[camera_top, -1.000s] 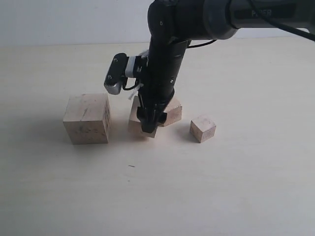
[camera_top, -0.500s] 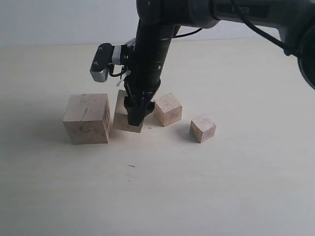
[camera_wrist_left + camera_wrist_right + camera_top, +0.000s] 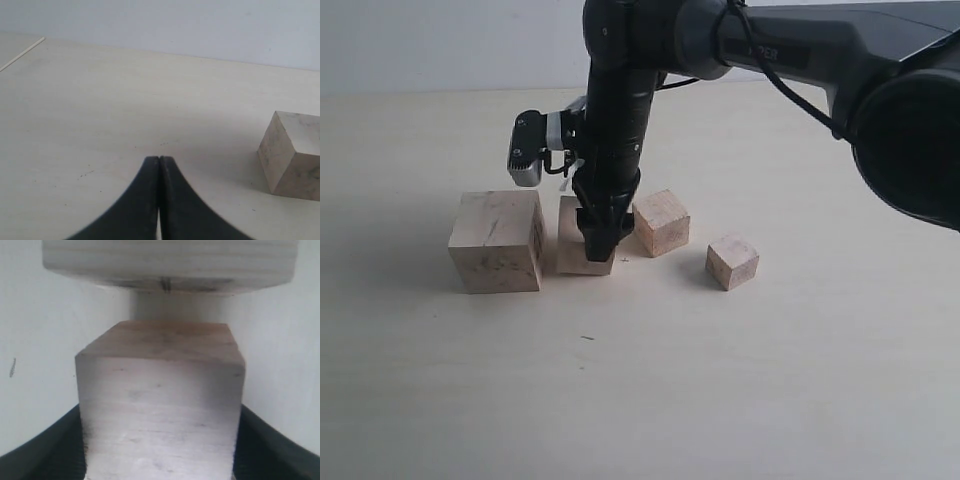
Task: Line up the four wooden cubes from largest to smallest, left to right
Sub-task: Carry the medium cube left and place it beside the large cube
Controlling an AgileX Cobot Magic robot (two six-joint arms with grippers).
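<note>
Four pale wooden cubes sit in a row on the table. The largest cube [image 3: 495, 240] [image 3: 292, 155], smudged, is at the left. Right beside it with a narrow gap is the second cube [image 3: 575, 250] [image 3: 160, 385], and my right gripper [image 3: 600, 240] [image 3: 160, 445] is shut on it from above, its black fingers [image 3: 42, 452] on both sides. I cannot tell whether it touches the table. The third cube [image 3: 661, 222] lies right of it, turned slightly. The smallest cube [image 3: 732, 262] is farthest right. My left gripper [image 3: 159, 159] is shut on nothing, high over the table, left of the largest cube.
The pale table [image 3: 640, 400] stretches bare in front of the row. In the right wrist view another wooden cube [image 3: 170, 265] shows just beyond the held one. The right arm [image 3: 620, 90] comes down from the upper right over the row's middle.
The right gripper has carried the second cube leftward, away from the third cube, squared it up and lowered it next to the largest cube. The other cubes stayed put.
</note>
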